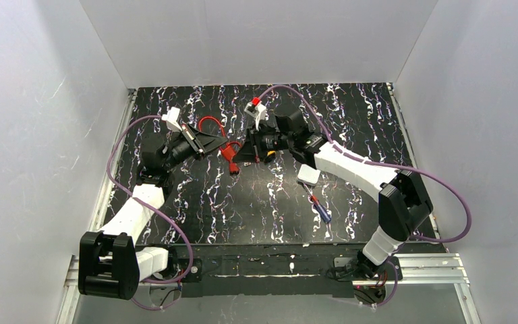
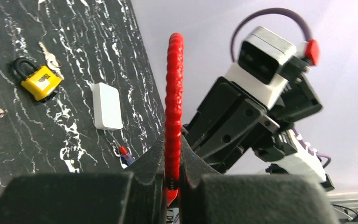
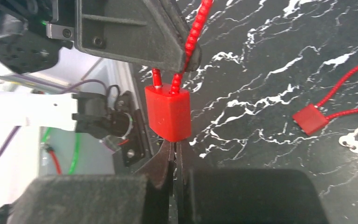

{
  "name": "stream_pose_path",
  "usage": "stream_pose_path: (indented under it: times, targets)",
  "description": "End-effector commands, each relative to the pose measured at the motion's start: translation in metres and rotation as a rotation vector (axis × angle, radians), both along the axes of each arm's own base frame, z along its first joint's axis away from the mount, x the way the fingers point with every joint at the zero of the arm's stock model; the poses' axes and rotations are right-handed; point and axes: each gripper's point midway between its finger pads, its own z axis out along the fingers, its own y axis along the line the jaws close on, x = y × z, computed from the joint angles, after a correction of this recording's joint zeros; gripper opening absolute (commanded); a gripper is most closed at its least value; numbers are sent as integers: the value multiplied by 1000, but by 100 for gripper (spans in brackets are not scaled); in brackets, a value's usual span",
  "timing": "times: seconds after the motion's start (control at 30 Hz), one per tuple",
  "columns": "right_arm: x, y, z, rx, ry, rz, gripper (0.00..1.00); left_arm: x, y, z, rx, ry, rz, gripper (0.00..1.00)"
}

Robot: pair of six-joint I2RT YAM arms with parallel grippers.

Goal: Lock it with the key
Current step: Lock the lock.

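One red cable lock (image 3: 168,112) is held between two grippers near the centre of the table (image 1: 351,121).
Its cable (image 2: 173,93) is clamped by the left gripper (image 2: 173,149); the right gripper (image 3: 173,150) is closed just beneath it, contents unseen. A second red lock (image 3: 310,119) is seen close to the first.

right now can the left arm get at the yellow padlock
Probably not: the left fingers are shut on the red cable, so they'd have to let go first. The yellow padlock lies uncovered.
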Motion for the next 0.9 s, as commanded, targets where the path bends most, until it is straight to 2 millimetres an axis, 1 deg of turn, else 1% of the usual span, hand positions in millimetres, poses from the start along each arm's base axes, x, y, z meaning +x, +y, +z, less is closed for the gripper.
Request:
stream_pose_path:
  times: [0.0, 0.13, 0.2, 0.37, 0.43, 0.47, 0.5, 0.57, 0.6, 0.63, 0.67, 0.7, 0.73, 0.8, 0.87]
  targets:
    - [17, 2, 19, -101, -238, -112, 1, -6, -3, -14, 41, 56, -26, 0]
    - [13, 6, 18, -147, -268, -122, 1, 0, 3, -32, 105, 131, 23, 0]
    - [11, 7, 19, -167, -288, -128, 1, 2, 6, -38, 134, 148, 42, 0]
    - [15, 2, 16, -204, -300, -167, 1, 4, 8, -40, 142, 162, 56, 0]
    - [13, 1, 14, -207, -295, -158, 1, 5, 9, -39, 140, 167, 58, 0]
    - [9, 3, 15, -197, -290, -137, 7, 5, 9, -38, 139, 165, 57, 0]
    - [5, 4, 15, -188, -283, -112, 23, 5, 9, -35, 138, 157, 54, 0]
    - [-2, 2, 18, -168, -285, -71, 49, 5, 9, -28, 137, 133, 41, 0]
    - [-5, -1, 21, -151, -281, -48, 59, 4, 8, -23, 138, 114, 29, 0]
    - [-4, -6, 26, -125, -269, -26, 67, 2, 7, -18, 141, 92, 16, 0]
    - [-7, -10, 31, -92, -251, -1, 73, 0, 6, -14, 143, 71, 2, 0]
    - [-3, -17, 37, -52, -226, 8, 77, -3, 5, -9, 145, 52, -13, 0]
    - [-3, -22, 49, 4, -214, 29, 81, -6, 4, -6, 147, 32, -33, 0]
    - [-2, -31, 63, 87, -185, 62, 85, -12, 1, 3, 149, -11, -73, 0]
    - [-5, -36, 71, 142, -164, 93, 86, -18, -3, 12, 142, -51, -112, 0]
